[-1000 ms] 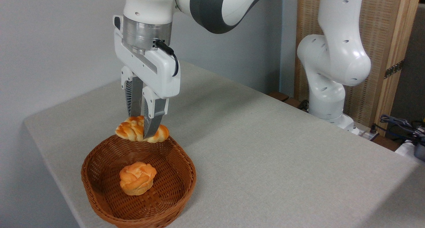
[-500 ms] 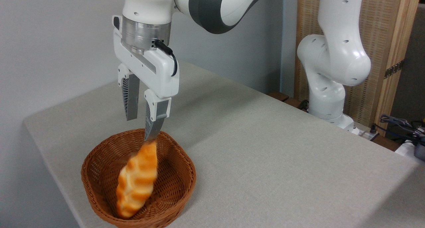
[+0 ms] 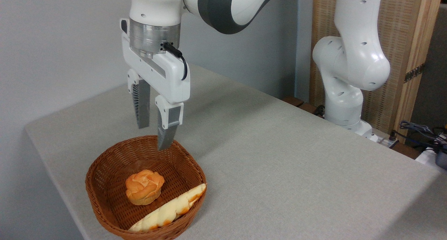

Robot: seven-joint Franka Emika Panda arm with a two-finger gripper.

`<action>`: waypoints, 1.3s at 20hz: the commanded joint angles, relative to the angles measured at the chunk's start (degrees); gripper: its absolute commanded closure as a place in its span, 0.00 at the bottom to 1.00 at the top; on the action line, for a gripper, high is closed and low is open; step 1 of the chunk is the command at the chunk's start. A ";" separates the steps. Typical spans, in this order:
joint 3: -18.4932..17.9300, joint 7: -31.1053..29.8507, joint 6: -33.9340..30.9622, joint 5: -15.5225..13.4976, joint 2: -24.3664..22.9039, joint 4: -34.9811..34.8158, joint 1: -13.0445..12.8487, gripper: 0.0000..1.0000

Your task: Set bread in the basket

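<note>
Hanging empty with fingers parted, the gripper (image 3: 154, 138) hovers above the basket (image 3: 104, 163) at lower left, where the bread (image 3: 169, 210) lies beside a round bun (image 3: 144, 186).

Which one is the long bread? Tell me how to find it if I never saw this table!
Look at the near left corner of the grey table, where a round brown wicker basket sits under the open gripper. Inside, along its front right wall, lies the bread, one tip poking over the rim. It is long, pale and braided, unlike the small round orange bun beside it.
</note>
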State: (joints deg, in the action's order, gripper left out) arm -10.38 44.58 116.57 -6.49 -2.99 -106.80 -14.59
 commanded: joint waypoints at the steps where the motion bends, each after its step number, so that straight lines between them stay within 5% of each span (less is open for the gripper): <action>1: 0.71 -0.54 -4.06 6.56 -0.44 0.45 -0.53 0.00; 5: 1.50 -5.10 -4.33 11.23 -0.35 0.45 -0.62 0.00; 9: 1.67 -8.19 -5.38 11.50 -0.26 0.45 -0.88 0.00; 14: 1.85 -7.93 -5.65 10.36 -0.26 0.45 -0.88 0.00; 17: 1.59 -7.58 -5.65 5.27 -0.17 0.45 -0.79 0.00; 26: 1.76 -7.58 -5.82 5.35 -0.26 0.45 -0.88 0.00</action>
State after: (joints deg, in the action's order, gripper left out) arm -8.55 37.78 111.96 -0.43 -3.02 -106.80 -15.19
